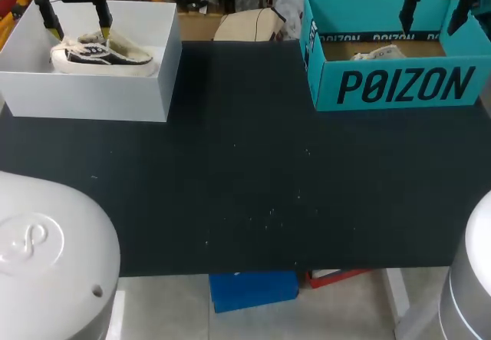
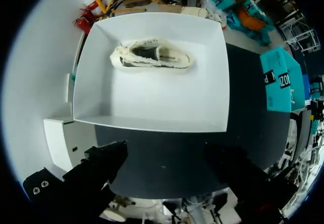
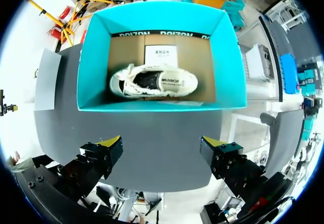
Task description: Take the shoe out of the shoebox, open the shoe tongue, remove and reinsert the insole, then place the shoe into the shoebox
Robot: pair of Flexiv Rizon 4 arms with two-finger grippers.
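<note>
White arm housing (image 1: 46,255) fills the lower left as a dark surface (image 1: 245,194) stretches to two boxes. At upper left, the left tool (image 1: 79,29) hangs spread wide and empty above the white shoebox (image 1: 92,98), where a sneaker (image 1: 103,54) lies; at upper right, the right tool (image 1: 432,19), likewise agape, hovers above a second sneaker (image 1: 380,52) in the teal shoebox (image 1: 399,87). Each shoe looks light, its fleecy trim soft; the firmer sole edge and heel seem the surest hold.
</note>
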